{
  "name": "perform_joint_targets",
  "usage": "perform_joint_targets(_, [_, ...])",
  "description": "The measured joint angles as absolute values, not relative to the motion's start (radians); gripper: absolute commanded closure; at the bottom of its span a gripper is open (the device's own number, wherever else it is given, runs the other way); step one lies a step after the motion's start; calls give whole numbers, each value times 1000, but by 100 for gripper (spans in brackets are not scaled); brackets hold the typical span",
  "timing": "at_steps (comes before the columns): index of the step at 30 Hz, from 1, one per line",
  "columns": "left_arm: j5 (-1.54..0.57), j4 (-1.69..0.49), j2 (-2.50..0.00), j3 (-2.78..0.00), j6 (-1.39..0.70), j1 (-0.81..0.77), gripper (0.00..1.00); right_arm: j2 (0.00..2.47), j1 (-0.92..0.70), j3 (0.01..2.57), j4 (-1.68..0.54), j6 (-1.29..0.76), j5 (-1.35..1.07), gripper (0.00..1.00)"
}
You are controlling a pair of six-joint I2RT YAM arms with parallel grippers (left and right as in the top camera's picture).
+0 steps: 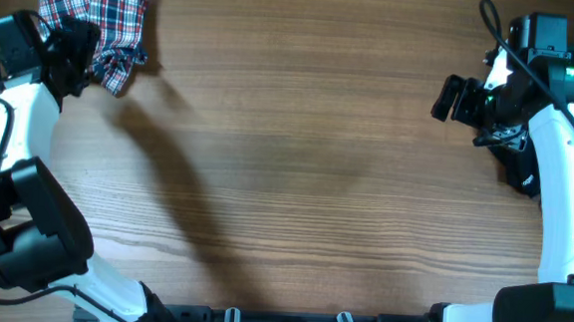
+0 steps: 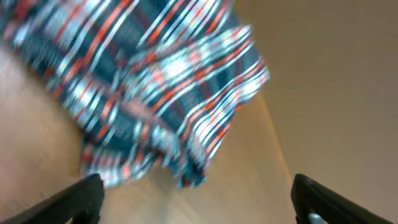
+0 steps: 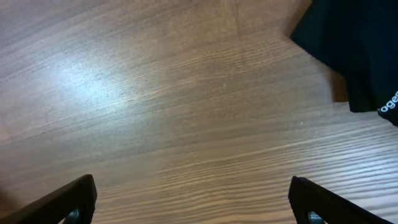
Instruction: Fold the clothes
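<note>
1. The left arm (image 1: 19, 135) runs from its base at the near left corner up along the table's left side. The left gripper (image 1: 69, 53) sits at the far left corner, over the lower left edge of the plaid shirt (image 1: 101, 20).
2. In the wrist view the left gripper (image 2: 198, 202) has its fingers (image 2: 87, 199) spread wide with only bare wood between them. The plaid shirt (image 2: 161, 87) lies just ahead of the tips. Its lower hem comes very near one fingertip, and the blur hides whether they touch.
3. The right arm (image 1: 565, 178) rises along the right side of the table (image 1: 297, 162) and bends inward. The right gripper (image 1: 455, 99) points toward the middle of the table.
4. The right gripper (image 3: 193, 202) also has its fingers (image 3: 74, 199) wide apart, holding nothing, over bare wood.
5. The plaid shirt is a roughly folded rectangle in red, navy and white, with creased folds and a loose corner hanging toward the near side.
6. A black garment (image 1: 521, 170) lies at the right edge, partly under the right arm. In the wrist view the black garment (image 3: 354, 43) is ahead and to the right of the fingers and well clear of them. Small white lettering (image 3: 388, 107) shows at its edge.
</note>
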State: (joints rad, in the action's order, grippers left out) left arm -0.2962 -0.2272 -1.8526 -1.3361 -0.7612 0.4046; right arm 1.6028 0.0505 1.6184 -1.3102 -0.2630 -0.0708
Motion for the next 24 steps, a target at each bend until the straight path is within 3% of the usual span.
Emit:
perform_joint_targets(2, [-273, -173, -1859, -1336, -733, 400, 93, 1602, 51, 1618, -1302, -263, -75, 0])
perform_joint_targets(3, [-263, -143, -1869, -1336, -723, 397, 96, 1602, 51, 1618, -1300, -263, -80, 0])
perform_joint_targets(16, [-264, -70, -2151, -1348, -681, 378, 96, 1602, 51, 1618, -1297, -255, -119, 0])
perform_joint_targets(19, [-284, -70, -2149, -1348, -659, 381, 81, 1602, 51, 1618, -1297, -255, -123, 0])
perform_joint_targets(21, [-307, -76, -2136, -1348, -639, 381, 62, 1602, 51, 1618, -1297, -255, -124, 0])
perform_joint_targets(24, [-369, -135, -2068, -1342, -580, 381, 54, 1602, 51, 1618, -1272, -256, -123, 0])
